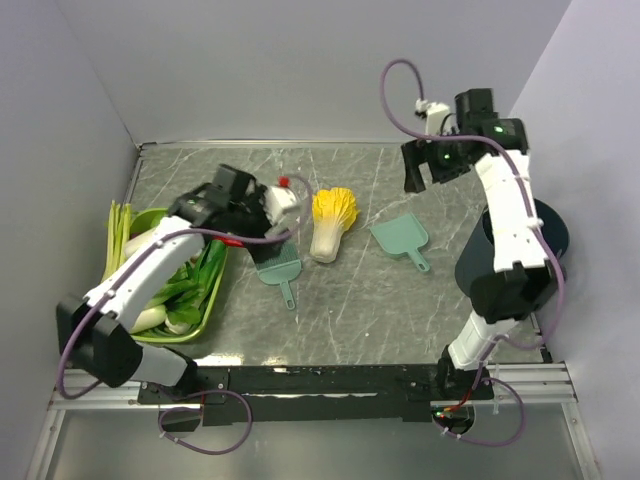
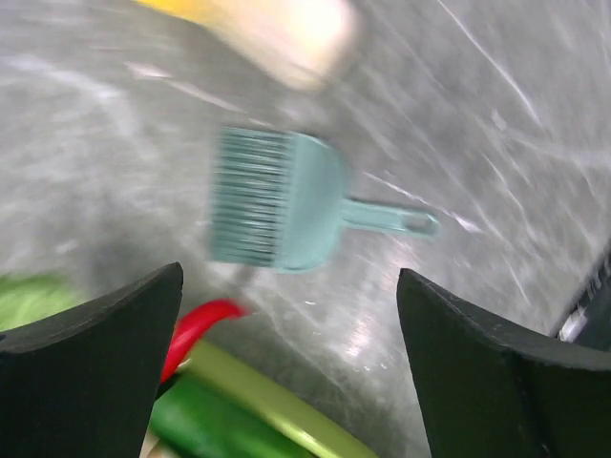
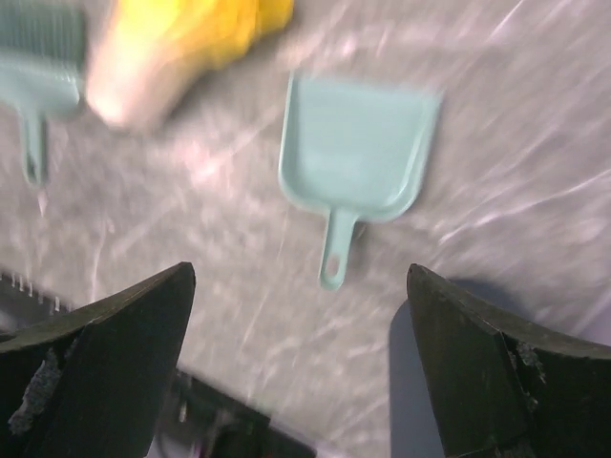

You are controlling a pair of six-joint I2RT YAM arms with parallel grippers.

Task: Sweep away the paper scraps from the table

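Note:
No paper scraps show in any view. On the dark marble table [image 1: 380, 310] lie a teal brush [image 1: 280, 268] and a teal dustpan [image 1: 402, 238], neither of them held. My left gripper [image 1: 262, 215] hovers at the table's left, just behind the brush [image 2: 277, 200]. It [image 2: 289, 277] is open, with nothing held between its fingers. My right gripper [image 1: 415, 175] hangs high at the back right. It [image 3: 299, 272] is open and empty too, and the dustpan [image 3: 358, 153] lies below and ahead of it.
A napa cabbage [image 1: 332, 220] lies between brush and dustpan. A green tray [image 1: 205, 320] of leafy vegetables sits at the left edge, with a red chili [image 2: 200, 329] by its rim. A dark round bin [image 1: 520, 245] stands at the right edge, behind the right arm.

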